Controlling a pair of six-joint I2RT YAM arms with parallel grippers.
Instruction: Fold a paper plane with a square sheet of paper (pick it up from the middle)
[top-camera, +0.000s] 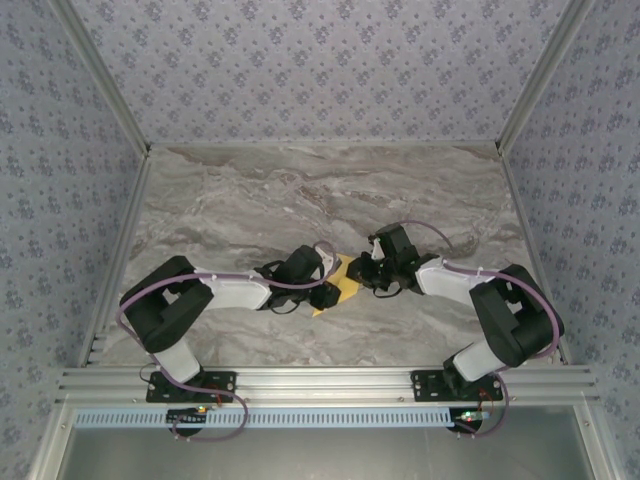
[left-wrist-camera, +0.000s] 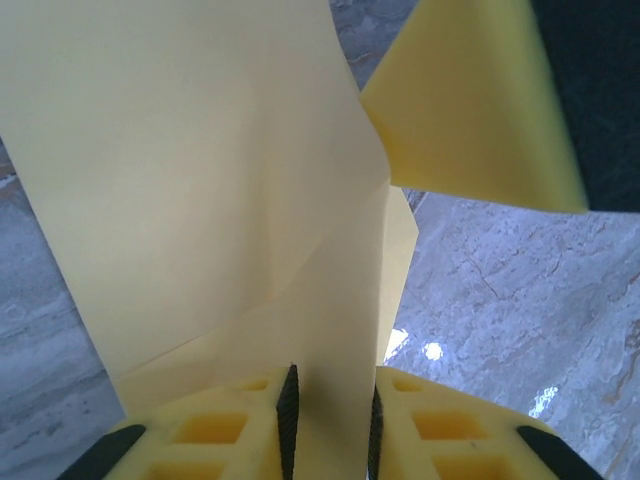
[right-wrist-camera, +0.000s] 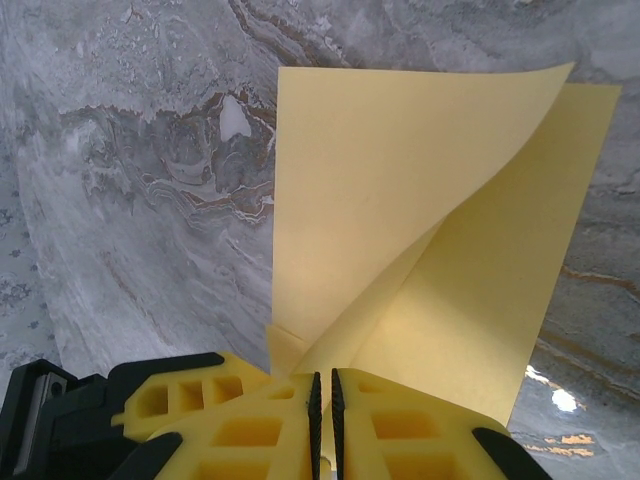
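The square sheet of paper (top-camera: 344, 283), mustard yellow, is held up off the marble table (top-camera: 300, 190) between both grippers, partly folded, with one flap curling over the other (right-wrist-camera: 400, 200). My right gripper (top-camera: 364, 275) is shut on the sheet's near edge, its pads (right-wrist-camera: 323, 390) almost touching. My left gripper (top-camera: 330, 291) reaches in from the other side. Its jaws (left-wrist-camera: 332, 390) stand a little apart, and a band of the paper (left-wrist-camera: 200, 180) runs up between them. A crease crosses the sheet in the left wrist view.
Grey marble tabletop lies under the paper (right-wrist-camera: 150, 200). Patterned walls enclose the table on three sides (top-camera: 320, 70). An aluminium rail (top-camera: 320, 380) carries both arm bases at the near edge. A yellow finger on a black body (left-wrist-camera: 470, 100) sits close beyond the sheet.
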